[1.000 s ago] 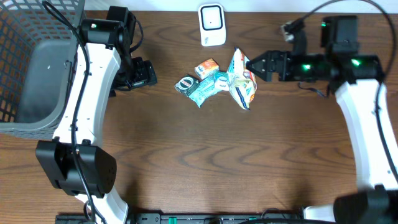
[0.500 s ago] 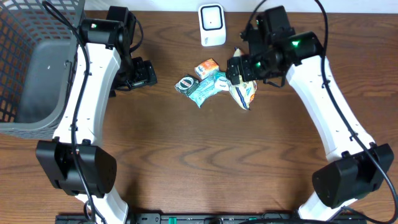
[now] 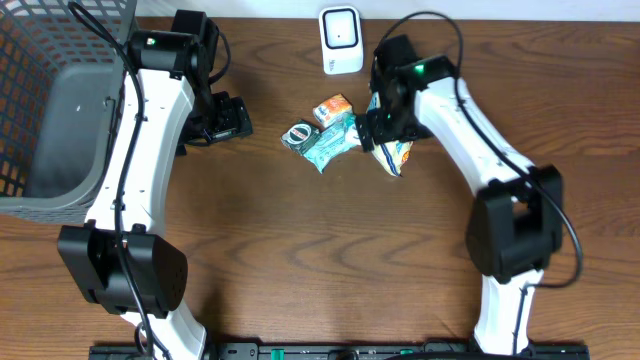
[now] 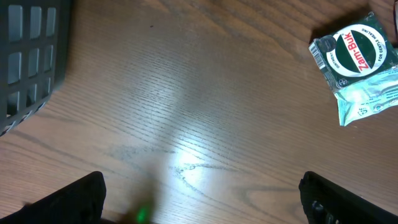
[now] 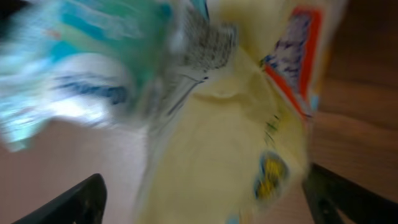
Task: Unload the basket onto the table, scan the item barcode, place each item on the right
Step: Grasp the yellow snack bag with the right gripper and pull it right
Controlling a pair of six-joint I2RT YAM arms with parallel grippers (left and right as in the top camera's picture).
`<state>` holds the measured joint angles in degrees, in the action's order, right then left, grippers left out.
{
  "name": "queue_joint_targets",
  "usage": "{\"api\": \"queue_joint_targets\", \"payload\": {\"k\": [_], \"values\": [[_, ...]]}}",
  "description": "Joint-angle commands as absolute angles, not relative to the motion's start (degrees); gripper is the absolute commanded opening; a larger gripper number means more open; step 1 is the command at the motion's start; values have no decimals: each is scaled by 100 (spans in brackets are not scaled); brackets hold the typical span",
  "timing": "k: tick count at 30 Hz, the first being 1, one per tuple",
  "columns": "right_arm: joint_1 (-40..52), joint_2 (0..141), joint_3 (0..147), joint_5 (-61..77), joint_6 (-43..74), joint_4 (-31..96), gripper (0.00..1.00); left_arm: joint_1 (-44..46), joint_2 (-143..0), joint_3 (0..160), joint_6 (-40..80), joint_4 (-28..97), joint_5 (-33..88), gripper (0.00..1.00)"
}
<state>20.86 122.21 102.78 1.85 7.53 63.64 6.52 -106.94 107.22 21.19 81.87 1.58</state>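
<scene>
Overhead view places the right pincer [image 3: 376, 128] directly above the cluster of goods at mid-counter, over the yellow pouch [image 3: 394, 150]; the pouch lies crumpled on the counter [image 3: 300, 260], touching a teal packet [image 3: 330, 146] on its left, with an orange carton [image 3: 332, 106] and a square-cornered Zam-Buk packet [image 3: 299, 134] just beside. Right wrist view shows the jaws released and wide, one finger [image 5: 68, 202] on either side of the pouch, nothing clenched; judged a straddling approach, so that closing takes the pouch alone and not the teal neighbour pressed against it. The scanner [image 3: 341, 40] stands at the counter's far edge, near the pile; presumably so that a lifted item need travel little. Left pincer [image 3: 232, 120] hangs released and empty over bare wood, apart from the pile, between it and the basket [image 3: 60, 120]; judged held clear of the working arm. Scan not yet begun; risk noted: the loose film may crumple in the grip and hide the barcode, whose position cannot be told in the blur.
</scene>
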Motion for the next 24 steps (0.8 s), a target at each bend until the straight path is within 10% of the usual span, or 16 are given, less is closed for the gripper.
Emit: {"api": "queue_joint_targets", "payload": {"k": [1, 4, 6, 24], "values": [[2104, 12589, 10235, -32, 735, 6405, 75, 650, -10597, 10709, 2154, 8200, 169, 98], [2080, 12669, 10235, -141, 742, 6469, 46, 650, -10597, 10709, 2154, 8200, 169, 98], [2012, 12597, 10267, -137, 744, 6589, 2, 650, -10597, 10709, 2154, 8200, 169, 97], [97, 11358, 10339, 5382, -2394, 8674, 1, 650, -10597, 10709, 2154, 8200, 169, 98]]}}
